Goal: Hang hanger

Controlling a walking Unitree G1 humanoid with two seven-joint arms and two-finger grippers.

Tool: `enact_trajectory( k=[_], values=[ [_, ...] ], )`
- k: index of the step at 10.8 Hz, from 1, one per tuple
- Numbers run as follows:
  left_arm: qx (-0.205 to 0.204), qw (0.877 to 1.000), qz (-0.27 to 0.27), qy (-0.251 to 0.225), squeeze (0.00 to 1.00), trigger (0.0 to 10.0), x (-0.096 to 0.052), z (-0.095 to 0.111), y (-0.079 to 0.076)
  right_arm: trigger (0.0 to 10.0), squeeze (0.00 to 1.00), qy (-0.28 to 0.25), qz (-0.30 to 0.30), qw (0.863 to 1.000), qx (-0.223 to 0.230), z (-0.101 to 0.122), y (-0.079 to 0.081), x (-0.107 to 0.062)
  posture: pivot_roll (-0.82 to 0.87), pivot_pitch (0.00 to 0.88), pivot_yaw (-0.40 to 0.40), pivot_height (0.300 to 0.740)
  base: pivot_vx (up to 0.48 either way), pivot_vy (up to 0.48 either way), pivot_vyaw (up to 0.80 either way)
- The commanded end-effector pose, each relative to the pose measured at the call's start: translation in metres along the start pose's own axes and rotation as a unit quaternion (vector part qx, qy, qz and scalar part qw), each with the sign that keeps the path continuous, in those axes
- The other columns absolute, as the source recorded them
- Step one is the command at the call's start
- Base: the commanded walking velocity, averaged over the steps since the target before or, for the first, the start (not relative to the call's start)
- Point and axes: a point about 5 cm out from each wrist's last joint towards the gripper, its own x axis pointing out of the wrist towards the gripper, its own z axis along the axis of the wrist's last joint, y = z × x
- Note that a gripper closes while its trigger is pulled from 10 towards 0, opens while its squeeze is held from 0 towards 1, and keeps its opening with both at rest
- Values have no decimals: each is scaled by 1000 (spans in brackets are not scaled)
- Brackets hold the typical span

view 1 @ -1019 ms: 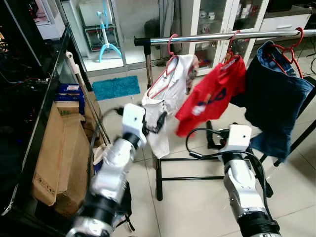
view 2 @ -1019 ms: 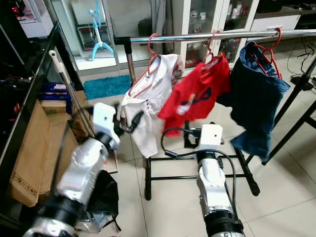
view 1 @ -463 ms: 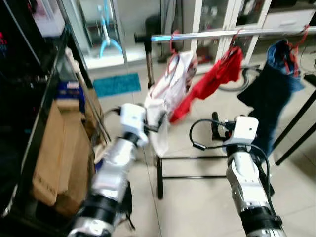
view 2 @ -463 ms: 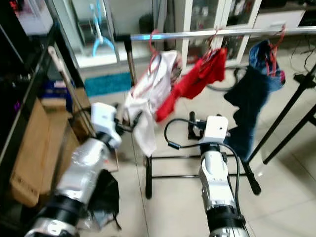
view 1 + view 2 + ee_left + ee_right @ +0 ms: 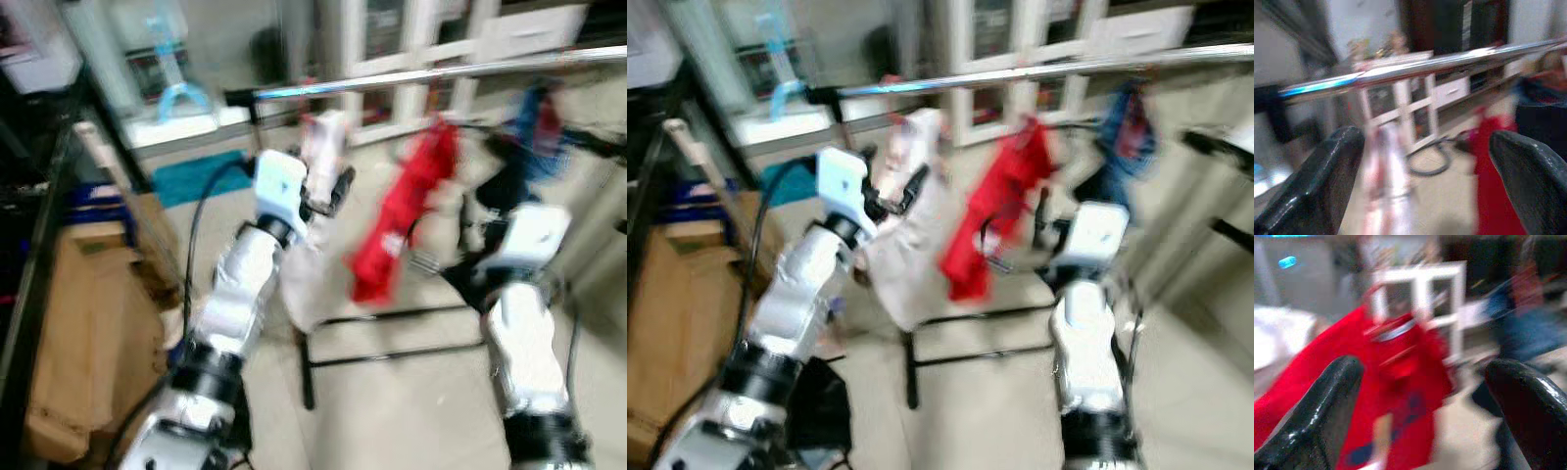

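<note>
Left eye view, though blurred, shows a chrome rail [image 5: 431, 78] running across the upper part of the scene, and everything else can be placed from it. Three garments hang from the rail: a white shirt [image 5: 318, 147] nearest its black-capped end, a red shirt [image 5: 402, 220] next along, and a dark blue garment [image 5: 534, 137] farthest along. The hangers themselves are too smeared to make out, apart from a hint of red at the neck of each garment.

The left gripper [image 5: 328, 191] is raised just below the rail, right against the white shirt. In the left wrist view its jaws stand wide apart with nothing between them; one black finger [image 5: 1317, 188] sits at each side, and the rail [image 5: 1449, 61] crosses above them, with the white shirt [image 5: 1388, 161] and the red shirt [image 5: 1496, 181] beyond.

The right gripper [image 5: 480, 259] sits lower, well beneath the rail, between the red shirt and the dark blue garment. In the right wrist view its jaws are also spread and empty, the fingers [image 5: 1317, 421] framing the red shirt [image 5: 1396, 382] hanging ahead.

Under the rail, the black base bars of the rack [image 5: 392, 357] lie on a pale tiled floor [image 5: 411, 421]. Off the rail's capped end, cardboard boxes [image 5: 93, 333] lean against a dark shelf unit [image 5: 24, 225].
</note>
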Motion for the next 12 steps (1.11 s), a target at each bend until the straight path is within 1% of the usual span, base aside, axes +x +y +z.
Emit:
enact_trajectory(
  k=[1, 2, 3, 4, 6, 7, 8, 9, 11, 12],
  values=[
    [-14, 999, 26, 16, 0, 10000, 2, -3, 10, 10000, 0, 15, 54, 998, 18, -3, 12, -6, -81, 0, 111, 740, 450, 0, 0],
    [-11, 999, 33, 14, 0, 10000, 3, -1, 12, 10000, 0, 16, 76, 997, 29, -2, 17, -9, -84, 0, 114, 740, 442, 0, 0],
    [-22, 998, 58, -1, 0, 10000, 4, 9, 18, 10000, 0, 9, 165, 986, 29, 12, 22, -22, -87, 0, 117, 740, 0, 0, 0],
    [-13, 998, 59, -14, 0, 10000, 5, 19, 22, 10000, 0, 4, 205, 979, 19, 23, 18, -32, -91, 0, 118, 740, 0, 0, 0],
    [-2, 997, 76, -9, 0, 10000, 9, 25, 34, 10000, 0, 5, 246, 969, 16, 31, 22, -44, -101, 0, 119, 740, 0, 0, 0],
    [-4, 997, 72, 0, 0, 10000, 13, 26, 39, 10000, 0, 18, 257, 966, 15, 31, 20, -49, -107, 0, 122, 740, 0, 0, 0],
    [-13, 998, 58, 14, 0, 10000, 17, 25, 40, 10000, 0, 31, 254, 966, 15, 28, 17, -51, -110, 0, 128, 740, 0, 0, 0],
    [-41, 998, 25, 36, 0, 10000, 21, 22, 38, 10000, 0, 47, 248, 967, 22, 24, 17, -53, -114, 0, 136, 740, 0, 0, 0],
    [-44, 997, -29, 62, 0, 10000, 30, 10, 28, 10000, 0, 68, 244, 967, 28, 12, 20, -59, -119, 0, 143, 740, 0, 0, 0],
    [-56, 994, -51, 82, 0, 10000, 35, 6, 24, 10000, 0, 69, 247, 966, 31, 14, 25, -64, -147, 9, 154, 740, 0, 0, 0]
  ],
)
